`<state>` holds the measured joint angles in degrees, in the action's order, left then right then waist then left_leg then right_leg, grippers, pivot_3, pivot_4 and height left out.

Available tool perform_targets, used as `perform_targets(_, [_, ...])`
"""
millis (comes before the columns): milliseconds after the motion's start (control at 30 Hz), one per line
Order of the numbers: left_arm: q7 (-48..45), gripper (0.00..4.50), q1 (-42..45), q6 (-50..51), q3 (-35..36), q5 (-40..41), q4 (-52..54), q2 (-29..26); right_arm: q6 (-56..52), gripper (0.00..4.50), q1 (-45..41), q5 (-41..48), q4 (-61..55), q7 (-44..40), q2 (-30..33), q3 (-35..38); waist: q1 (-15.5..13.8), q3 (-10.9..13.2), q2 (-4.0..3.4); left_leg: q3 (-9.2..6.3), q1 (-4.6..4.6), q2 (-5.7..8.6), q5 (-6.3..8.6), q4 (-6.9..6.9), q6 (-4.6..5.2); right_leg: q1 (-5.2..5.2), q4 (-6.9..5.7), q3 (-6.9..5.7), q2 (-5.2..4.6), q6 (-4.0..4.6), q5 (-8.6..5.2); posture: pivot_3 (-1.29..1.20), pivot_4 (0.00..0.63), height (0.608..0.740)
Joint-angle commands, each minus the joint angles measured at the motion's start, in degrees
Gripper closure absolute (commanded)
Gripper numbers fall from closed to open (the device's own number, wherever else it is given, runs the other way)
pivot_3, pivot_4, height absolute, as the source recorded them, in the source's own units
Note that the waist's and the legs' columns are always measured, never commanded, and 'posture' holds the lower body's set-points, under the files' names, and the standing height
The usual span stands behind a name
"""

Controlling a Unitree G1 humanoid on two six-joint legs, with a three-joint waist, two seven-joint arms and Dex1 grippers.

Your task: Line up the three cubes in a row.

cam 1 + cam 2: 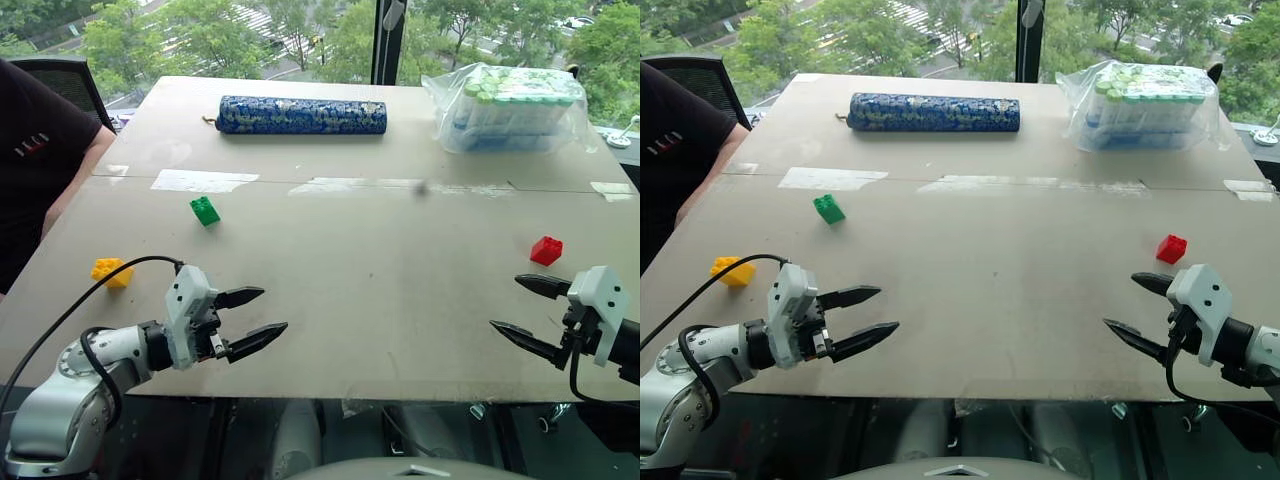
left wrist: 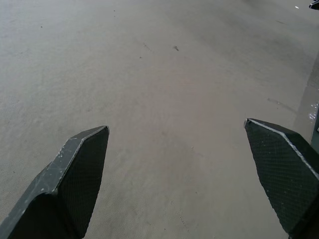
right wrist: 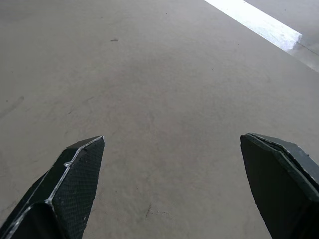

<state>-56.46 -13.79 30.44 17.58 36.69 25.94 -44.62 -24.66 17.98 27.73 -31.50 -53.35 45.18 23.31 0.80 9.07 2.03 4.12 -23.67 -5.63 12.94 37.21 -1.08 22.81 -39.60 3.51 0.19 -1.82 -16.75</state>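
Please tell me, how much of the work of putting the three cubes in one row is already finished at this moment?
Nothing looks done: the yellow cube, the green cube and the red cube lie far apart on the table, forming no row. Nothing is in hand: the left gripper and right gripper hover open and empty near the front edge. All three cubes remain to be gathered and aligned.

Each arm consists of silver-grey jointed segments ending in a white wrist housing. The left gripper (image 1: 262,312) and right gripper (image 1: 518,305) each carry two black pointed fingers with cross-hatched pads (image 2: 84,169). A black cable (image 1: 95,290) loops along the lower-left arm.
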Motion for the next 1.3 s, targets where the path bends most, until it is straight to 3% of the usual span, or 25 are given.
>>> perform_targets(33, [2.08, 0.05, 4.33, 0.86, -0.08, 1.84, 1.69, 0.36, 1.85, 0.00, -1.93, -0.78, -1.56, 4.34, -2.62, 0.28, 0.00, 0.00, 0.00, 0.00, 0.00, 0.00, 0.00, -0.01, 0.00, 0.00, 0.01, 0.00, 0.00, 0.00, 0.00, 0.00, 0.150, 0.740])
perform_targets(100, [5.61, 0.05, 10.10, 5.31, -2.10, 5.14, 2.43, 1.83, 1.07, 0.00, -5.21, -3.07, -2.31, 11.55, -5.99, -0.98, -0.29, 0.01, 0.04, -0.09, 0.00, 0.00, 0.00, -0.01, 0.00, -0.03, 0.02, -0.09, 0.01, 0.00, 0.01, 0.00, 0.150, 0.740])
perform_targets(167, [6.62, 0.05, 13.71, 7.41, -3.63, 7.34, 3.37, 3.03, -2.79, 0.00, -7.24, -7.16, -3.33, 16.10, -5.36, -2.34, -0.25, -0.03, -0.07, -0.18, -0.07, 0.02, -0.01, 0.16, 0.01, -0.03, -0.06, -0.19, -0.01, -0.01, 0.01, 0.00, 0.150, 0.740])
perform_targets(333, [4.52, 0.05, 20.55, 6.78, -10.71, 4.86, 5.03, 1.99, -22.06, 0.00, -16.34, -9.71, -1.73, 28.95, -5.15, -0.34, 0.16, -0.05, -0.06, 0.02, -0.03, 0.24, 0.00, 0.12, 0.03, -0.02, -0.08, 0.13, -0.17, -0.10, 0.00, 0.00, 0.150, 0.740])
perform_targets(600, [2.40, 0.05, 28.75, 6.80, -17.46, 4.57, 6.28, 2.66, -47.46, 0.00, -33.86, -13.42, -0.03, 49.80, -20.60, 2.35, 0.03, -0.03, -0.10, -0.02, -0.17, 0.24, 0.00, -0.13, 0.03, 0.25, -0.12, 0.15, -0.10, -0.10, -0.01, 0.00, 0.150, 0.740])
perform_targets(700, [1.35, 0.05, 30.87, 6.79, -18.32, 5.70, 6.26, 3.35, -49.73, 0.00, -38.27, -15.02, 3.41, 53.41, -25.02, 2.94, 0.12, -0.03, -0.11, 0.04, -0.17, 0.27, 0.00, -0.11, 0.03, 0.28, -0.14, 0.24, -0.11, -0.12, 0.00, 0.00, 0.150, 0.740])
perform_targets(933, [1.42, 0.05, 31.35, 7.04, -18.09, 5.52, 6.18, 3.83, -44.09, 0.00, -42.54, -20.58, 14.94, 59.39, -27.06, 1.42, 0.09, -0.03, -0.12, 0.04, -0.18, 0.29, 0.00, -0.12, 0.03, 0.29, -0.12, 0.23, -0.13, -0.12, -0.01, 0.00, 0.150, 0.740])
perform_targets(967, [1.56, 0.00, 31.28, 7.09, -17.94, 5.55, 6.26, 3.81, -43.42, 0.60, -42.68, -20.80, 15.75, 59.50, -27.15, 1.47, 0.12, -0.03, -0.12, 0.05, -0.18, 0.30, 0.00, -0.13, 0.03, 0.29, -0.12, 0.24, -0.13, -0.13, -0.01, 0.00, 0.150, 0.740])
perform_targets(1000, [1.73, 0.00, 31.17, 7.21, -17.69, 5.76, 6.37, 3.82, -42.98, 0.89, -42.71, -20.76, 16.31, 59.24, -27.11, 1.40, 0.16, -0.02, -0.12, 0.05, -0.18, 0.30, 0.00, -0.14, 0.03, 0.30, -0.12, 0.24, -0.13, -0.13, -0.01, 0.00, 0.150, 0.740])
perform_targets(1167, [2.97, 0.00, 29.78, 7.55, -16.42, 6.51, 7.07, 3.66, -39.57, 3.19, -42.00, -20.56, 18.28, 56.55, -25.34, -0.17, 0.36, -0.03, -0.14, 0.07, -0.17, 0.29, 0.00, -0.14, 0.03, 0.31, -0.14, 0.27, -0.13, -0.13, -0.01, 0.00, 0.150, 0.740])
perform_targets(1233, [3.07, 0.00, 28.18, 7.13, -15.45, 6.73, 7.38, 3.34, -35.21, 3.19, -40.70, -19.94, 18.38, 52.77, -23.49, -1.93, 0.35, -0.03, -0.15, 0.08, -0.17, 0.29, 0.00, -0.14, 0.03, 0.31, -0.14, 0.27, -0.13, -0.13, -0.01, 0.00, 0.150, 0.740])
perform_targets(1300, [2.46, 0.00, 25.16, 5.59, -13.54, 6.46, 7.44, 2.73, -26.84, 3.19, -37.85, -16.16, 16.94, 42.04, -21.56, -5.31, 0.35, -0.03, -0.15, 0.08, -0.18, 0.29, 0.00, -0.15, 0.03, 0.31, -0.12, 0.27, -0.13, -0.14, -0.01, 0.00, 0.150, 0.740])
